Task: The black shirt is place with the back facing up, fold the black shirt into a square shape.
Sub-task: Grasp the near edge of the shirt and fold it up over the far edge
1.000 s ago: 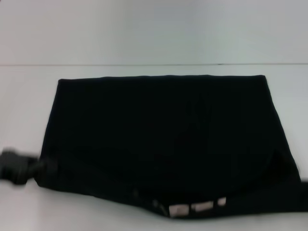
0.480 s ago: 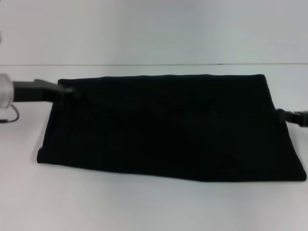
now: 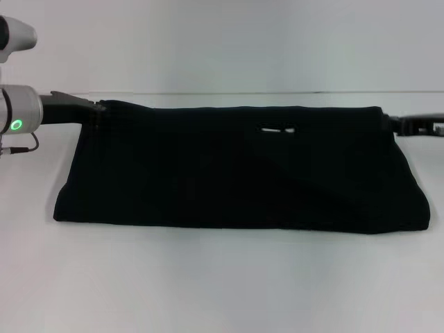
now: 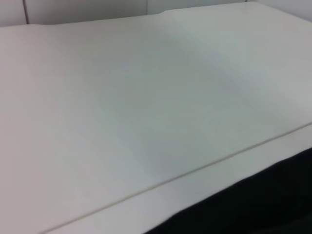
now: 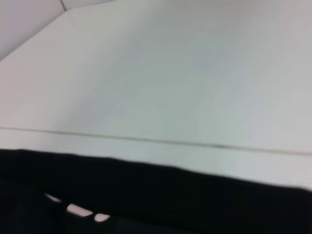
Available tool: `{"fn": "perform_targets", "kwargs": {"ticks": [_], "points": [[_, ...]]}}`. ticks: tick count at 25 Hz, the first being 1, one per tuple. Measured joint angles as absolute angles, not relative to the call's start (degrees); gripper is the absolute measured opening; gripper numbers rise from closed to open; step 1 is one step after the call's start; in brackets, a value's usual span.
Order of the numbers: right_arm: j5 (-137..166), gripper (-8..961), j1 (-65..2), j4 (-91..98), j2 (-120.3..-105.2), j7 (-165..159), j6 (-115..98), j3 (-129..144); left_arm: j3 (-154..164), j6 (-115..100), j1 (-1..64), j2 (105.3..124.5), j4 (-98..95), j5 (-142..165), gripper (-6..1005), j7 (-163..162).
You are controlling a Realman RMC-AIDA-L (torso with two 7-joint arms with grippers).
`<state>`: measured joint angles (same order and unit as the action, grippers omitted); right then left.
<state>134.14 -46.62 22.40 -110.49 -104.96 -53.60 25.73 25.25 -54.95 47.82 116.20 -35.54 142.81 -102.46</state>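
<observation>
The black shirt (image 3: 236, 173) lies folded into a wide, low band across the white table (image 3: 208, 284). A small white label (image 3: 275, 130) shows near its far edge. My left gripper (image 3: 97, 107) is at the shirt's far left corner and my right gripper (image 3: 390, 123) is at its far right corner. Each is shut on the cloth, which rises slightly to meet it. In the left wrist view only a dark edge of the shirt (image 4: 273, 204) shows. The right wrist view has the shirt's edge (image 5: 195, 204) and the label (image 5: 80, 210).
The table top runs on bare and white in front of the shirt and at both sides. Just behind the shirt's far edge, a thin seam (image 3: 208, 94) crosses the surface, with more white table top beyond it.
Both grippers rose from the shirt's near corners and moved to the far corners, carrying the near half over. The labels at the front edge are gone; one shows near the far edge.
</observation>
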Motion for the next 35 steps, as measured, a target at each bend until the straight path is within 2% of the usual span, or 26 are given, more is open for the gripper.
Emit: {"fn": "perform_targets", "kwargs": {"ticks": [5, 17, 29, 35], "points": [[134.0, 35, -48.9, 22.3, -110.55, -105.6, -51.0, 26.0, 26.2, -51.9, 48.5, 116.31, -35.4, 142.8, 6, -103.1], [133.5, 35, -50.5, 22.9, -109.12, -108.9, -48.8, 26.4, 26.3, -48.0, 49.0, 115.96, -35.9, 142.8, 7, -104.5], [133.5, 35, -51.1, 22.6, -109.05, -108.7, -47.5, 27.0, 26.4, -46.5, 49.6, 115.98, -35.4, 142.8, 6, -104.7], [133.6, 71, -51.4, 22.3, -109.38, -108.9, -46.6, 27.5, 26.6, -43.6, 49.7, 117.04, -35.3, 142.8, 7, -104.7]]}}
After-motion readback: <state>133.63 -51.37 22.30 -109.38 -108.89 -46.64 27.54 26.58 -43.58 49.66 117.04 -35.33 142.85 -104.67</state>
